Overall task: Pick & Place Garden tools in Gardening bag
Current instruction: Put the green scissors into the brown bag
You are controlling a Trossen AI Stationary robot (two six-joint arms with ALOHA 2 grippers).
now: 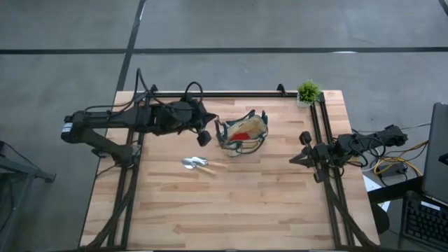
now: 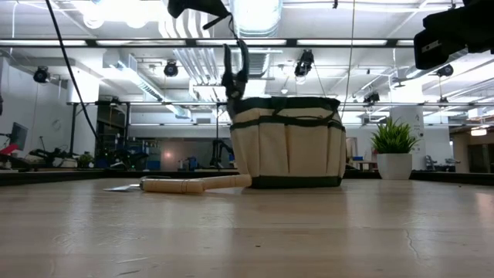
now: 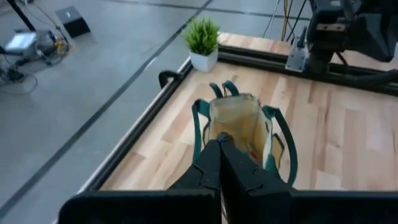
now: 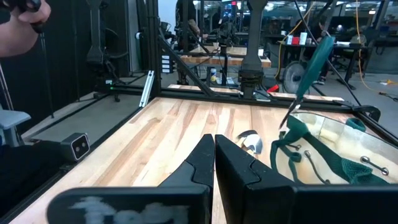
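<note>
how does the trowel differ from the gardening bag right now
The trowel lies flat on the table; the gardening bag stands upright. The trowel is slim, silver-bladed with a wooden handle; the bag is wider, tan fabric with dark green trim. Both rest on the wooden table.

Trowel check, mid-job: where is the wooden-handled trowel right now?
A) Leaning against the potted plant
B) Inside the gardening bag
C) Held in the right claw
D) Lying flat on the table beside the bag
D: the trowel lies flat on the table just beside the gardening bag, on its left-arm side in the high view; the low view shows its handle resting on the wood by the bag's base, with no claw on it.
</note>
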